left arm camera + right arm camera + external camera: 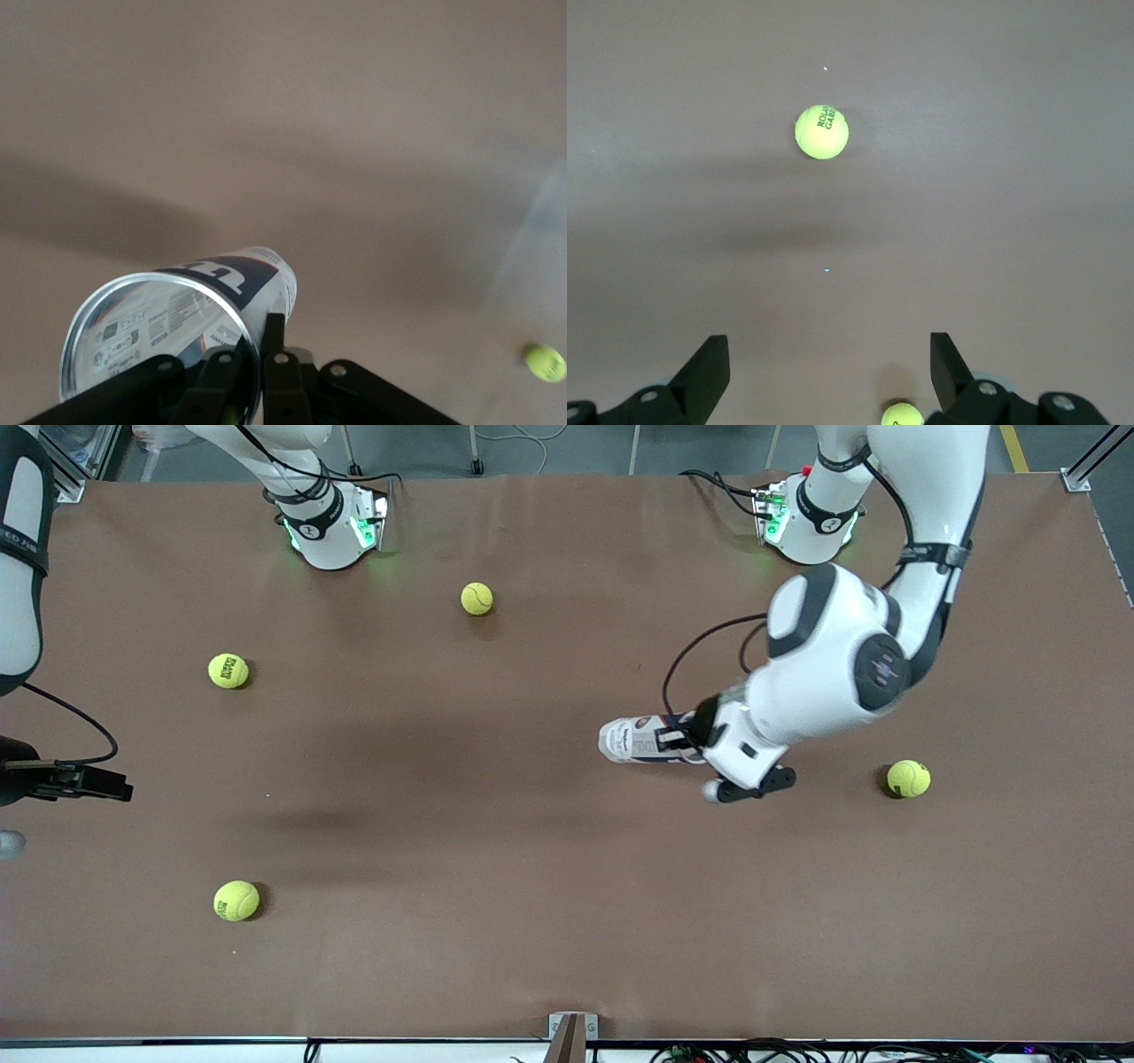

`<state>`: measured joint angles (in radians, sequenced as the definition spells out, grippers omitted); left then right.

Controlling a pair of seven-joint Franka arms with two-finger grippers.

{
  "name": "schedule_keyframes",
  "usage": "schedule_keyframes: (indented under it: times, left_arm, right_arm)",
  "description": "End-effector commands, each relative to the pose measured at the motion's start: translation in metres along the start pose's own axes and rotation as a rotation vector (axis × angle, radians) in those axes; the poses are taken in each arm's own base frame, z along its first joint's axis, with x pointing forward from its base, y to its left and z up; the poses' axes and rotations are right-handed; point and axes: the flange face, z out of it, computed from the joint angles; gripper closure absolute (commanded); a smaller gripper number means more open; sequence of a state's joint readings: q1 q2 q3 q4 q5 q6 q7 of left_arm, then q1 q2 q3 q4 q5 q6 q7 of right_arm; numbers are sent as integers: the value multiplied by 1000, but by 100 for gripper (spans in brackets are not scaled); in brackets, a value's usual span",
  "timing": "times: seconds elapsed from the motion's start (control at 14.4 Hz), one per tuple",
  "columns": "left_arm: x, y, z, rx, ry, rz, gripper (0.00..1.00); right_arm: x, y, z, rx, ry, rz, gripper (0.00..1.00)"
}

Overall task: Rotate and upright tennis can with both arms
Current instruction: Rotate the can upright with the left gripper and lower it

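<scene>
Your left gripper (687, 737) was clamped shut on the rim of the tennis can (636, 740), one finger (273, 341) inside the open mouth and the other outside it. The can lay roughly level, held over the brown table (496, 850) toward the left arm's end, its closed end pointing toward the right arm's end. A tennis ball (908, 778) sat on the table near that gripper, closer still to the left arm's end. Your right gripper (828, 376) waited with fingers spread wide and empty, over the right arm's end of the table, with two more balls (821, 131) below it.
</scene>
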<state>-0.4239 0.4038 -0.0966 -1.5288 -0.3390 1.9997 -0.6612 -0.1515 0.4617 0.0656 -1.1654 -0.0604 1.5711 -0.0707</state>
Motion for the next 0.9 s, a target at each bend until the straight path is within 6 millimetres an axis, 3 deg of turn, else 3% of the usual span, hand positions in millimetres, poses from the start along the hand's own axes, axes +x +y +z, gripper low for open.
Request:
schedule_keyframes:
  times: [0.0,0.14,0.42,0.62,0.83]
  left_arm:
    - [-36,54,18,118,127,-35,100]
    - [-69,88,43,197,216,-30,100]
    - [-123,130,110,347,317,23,100]
    - [-145,136,137,383,325,60,100]
    - [-147,135,151,395,311,63,98]
  right_arm:
    - [-23,2,-28,11,-4,4,0]
    - [-36,-8,-42,10,-35,4,0]
    - [-58,-12,-65,13,-63,7,0]
    - [-69,-12,-75,29,-71,11,0]
    - [-89,-21,-79,21,-78,5,0]
